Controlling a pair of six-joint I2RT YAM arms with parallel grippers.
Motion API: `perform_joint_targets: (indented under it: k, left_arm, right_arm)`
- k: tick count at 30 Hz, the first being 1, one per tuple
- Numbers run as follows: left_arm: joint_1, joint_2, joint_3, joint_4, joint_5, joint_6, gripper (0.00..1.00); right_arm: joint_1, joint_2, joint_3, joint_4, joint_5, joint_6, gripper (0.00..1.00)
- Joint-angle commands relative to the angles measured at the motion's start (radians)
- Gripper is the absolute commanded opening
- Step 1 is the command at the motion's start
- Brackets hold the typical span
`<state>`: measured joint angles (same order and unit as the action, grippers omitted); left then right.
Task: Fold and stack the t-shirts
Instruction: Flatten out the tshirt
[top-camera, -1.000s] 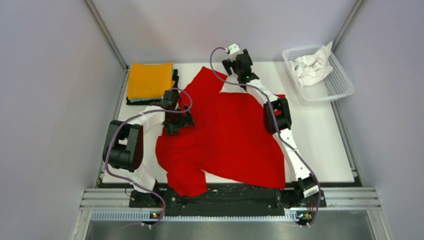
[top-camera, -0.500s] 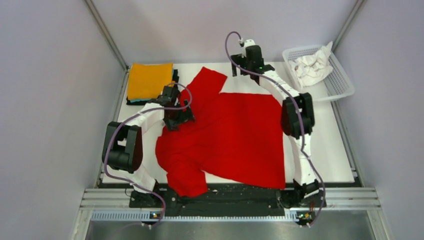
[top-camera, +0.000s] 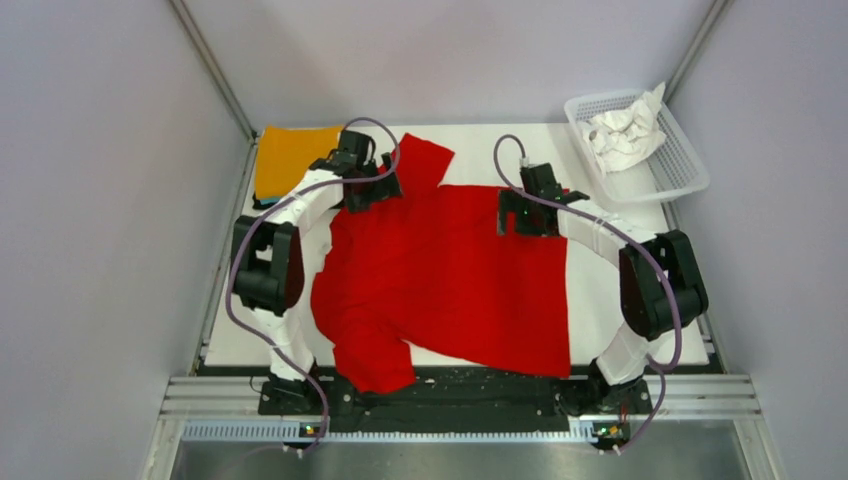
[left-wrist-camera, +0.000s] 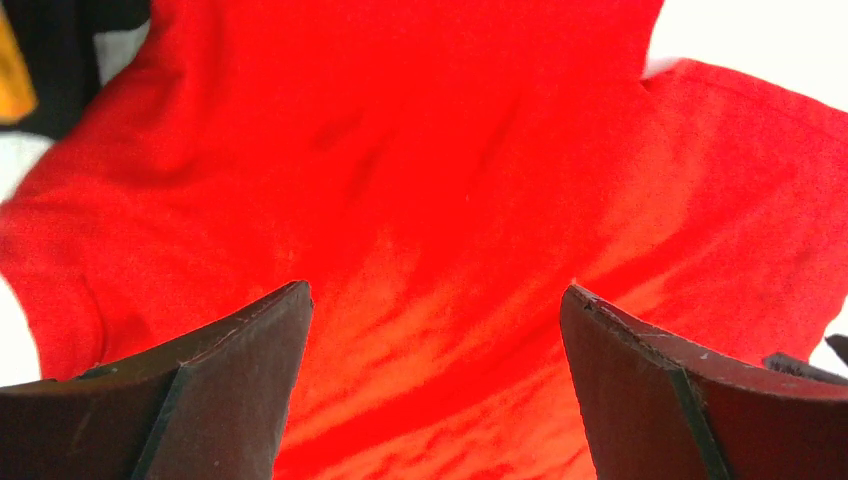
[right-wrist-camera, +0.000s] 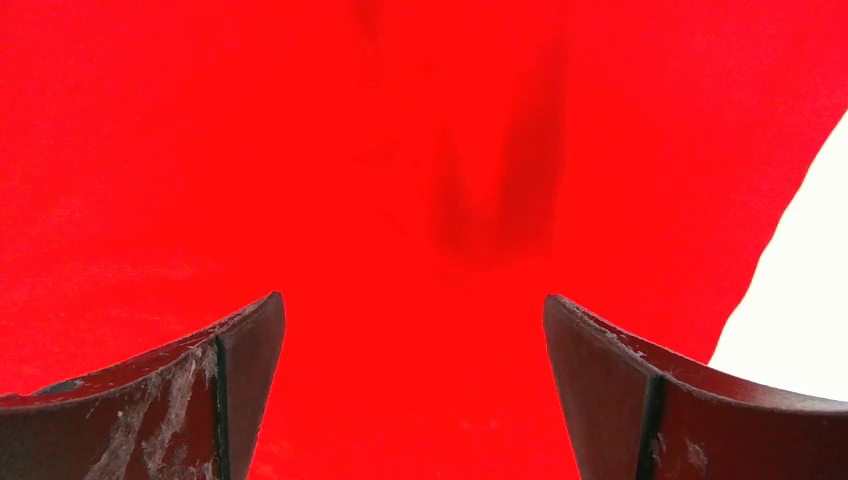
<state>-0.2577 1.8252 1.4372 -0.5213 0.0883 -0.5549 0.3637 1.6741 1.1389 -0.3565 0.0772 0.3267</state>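
A bright red t-shirt (top-camera: 450, 280) lies spread over the middle of the white table, one sleeve at the far side, another hanging at the near left edge. My left gripper (top-camera: 366, 190) is open over the shirt's far left part, near the far sleeve; red cloth (left-wrist-camera: 440, 200) fills its wrist view between the fingers (left-wrist-camera: 240, 380). My right gripper (top-camera: 522, 215) is open over the shirt's far right part; its wrist view shows red cloth (right-wrist-camera: 400, 180) and bare table at the right. A folded orange t-shirt (top-camera: 290, 160) tops a stack at the far left.
A white mesh basket (top-camera: 680, 160) holding crumpled white cloth (top-camera: 625, 130) stands at the far right corner. Metal frame posts run up at both far corners. Bare white table (top-camera: 630, 280) shows to the right of the red shirt.
My left gripper moved farther away, up to the shirt's far left near the sleeve. My right gripper came back from the far edge and down over the shirt's far right part.
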Motion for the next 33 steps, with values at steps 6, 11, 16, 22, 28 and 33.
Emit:
perform_joint_targets:
  k: [6,11,16,22,28,33]
  left_arm:
    - [0.000,0.241,0.223,-0.006,-0.049,0.057,0.99]
    - [0.000,0.348,0.320,-0.014,-0.071,0.058,0.99]
    - [0.002,0.465,0.438,-0.029,-0.056,0.041,0.99]
    - [0.008,0.630,0.669,-0.072,-0.033,0.008,0.99]
    - [0.049,0.752,0.840,-0.029,0.059,-0.057,0.99]
    - [0.055,0.841,0.981,0.025,0.064,-0.069,0.99]
  right_arm:
    - [-0.033,0.128,0.020,-0.005,0.094,0.075,0.99]
    - [-0.079,0.212,0.073,-0.013,0.113,0.055,0.99]
    - [-0.135,0.293,0.157,-0.027,0.118,0.022,0.99]
    - [-0.176,0.392,0.287,-0.041,0.120,-0.031,0.99]
    - [-0.198,0.486,0.440,-0.052,0.125,-0.082,0.99]
    - [-0.204,0.545,0.533,-0.052,0.146,-0.118,0.99]
